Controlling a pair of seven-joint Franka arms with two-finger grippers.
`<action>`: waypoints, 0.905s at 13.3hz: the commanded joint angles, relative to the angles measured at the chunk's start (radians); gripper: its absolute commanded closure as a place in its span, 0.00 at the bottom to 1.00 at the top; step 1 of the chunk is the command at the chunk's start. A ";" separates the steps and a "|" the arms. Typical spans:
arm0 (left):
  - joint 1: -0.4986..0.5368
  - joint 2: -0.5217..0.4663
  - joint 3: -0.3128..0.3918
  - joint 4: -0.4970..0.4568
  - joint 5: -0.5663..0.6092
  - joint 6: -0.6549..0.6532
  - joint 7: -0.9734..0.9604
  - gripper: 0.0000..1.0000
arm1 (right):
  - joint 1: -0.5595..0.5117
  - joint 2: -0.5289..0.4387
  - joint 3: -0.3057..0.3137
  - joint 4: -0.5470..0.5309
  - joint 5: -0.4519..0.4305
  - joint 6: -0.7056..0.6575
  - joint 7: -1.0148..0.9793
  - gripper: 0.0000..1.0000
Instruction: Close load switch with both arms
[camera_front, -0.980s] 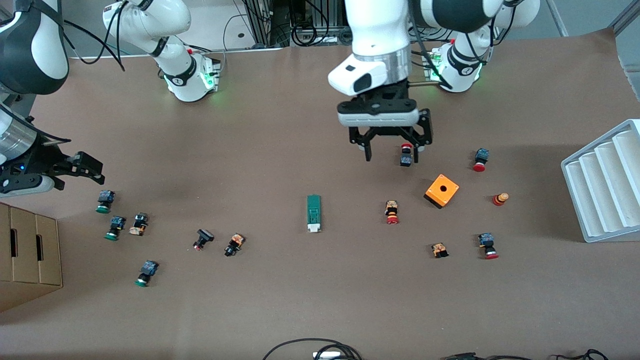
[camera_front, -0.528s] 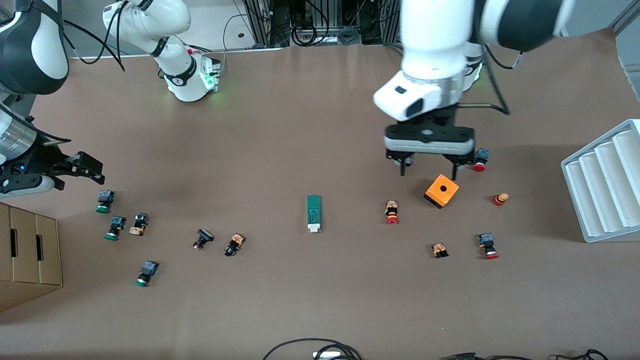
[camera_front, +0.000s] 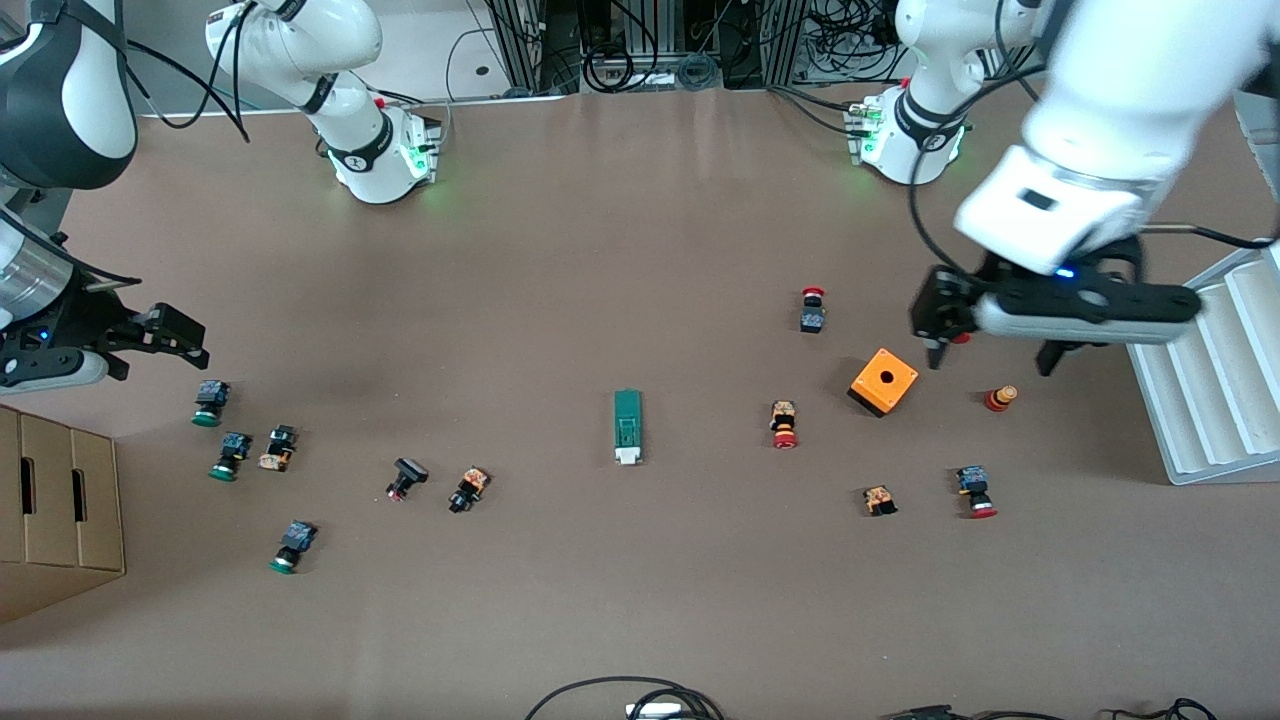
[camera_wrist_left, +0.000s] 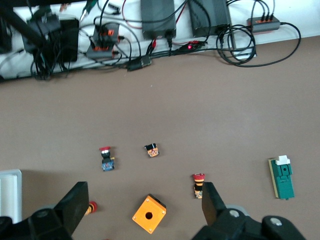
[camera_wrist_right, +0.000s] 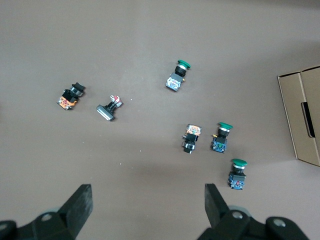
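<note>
While the left gripper (camera_front: 990, 360) hangs spread wide near the orange box (camera_front: 884, 381), and the right gripper (camera_front: 165, 345) waits, splayed, at its table edge, the load switch (camera_front: 627, 426) lies mid-table, untouched. It is judged light, rigid and slide-prone; its long green sides should be pinched, the white tab (camera_front: 627, 456) pushed.

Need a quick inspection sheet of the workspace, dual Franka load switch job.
Surface: brown table, flat.
Job's things: load switch lies mid-table, untouched, white tab toward the front camera.
Clutter: orange box, red push buttons at the left arm's end; green push buttons at the right arm's end.
Grippers: left gripper open, over the table beside the orange box; right gripper open, waiting above the green push buttons.
Cables: black loops at the table edge nearest the front camera.
Surroundings: white rack; cardboard box.
</note>
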 joint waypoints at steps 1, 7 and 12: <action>0.009 -0.009 0.091 0.005 -0.094 -0.047 0.017 0.00 | -0.004 0.014 -0.002 0.027 0.005 -0.020 -0.009 0.00; 0.044 -0.006 0.275 -0.008 -0.200 -0.219 0.030 0.00 | -0.002 0.014 -0.002 0.027 0.005 -0.022 -0.009 0.00; 0.099 -0.042 0.275 -0.020 -0.211 -0.279 0.100 0.00 | 0.001 0.012 -0.001 0.027 0.005 -0.026 -0.009 0.00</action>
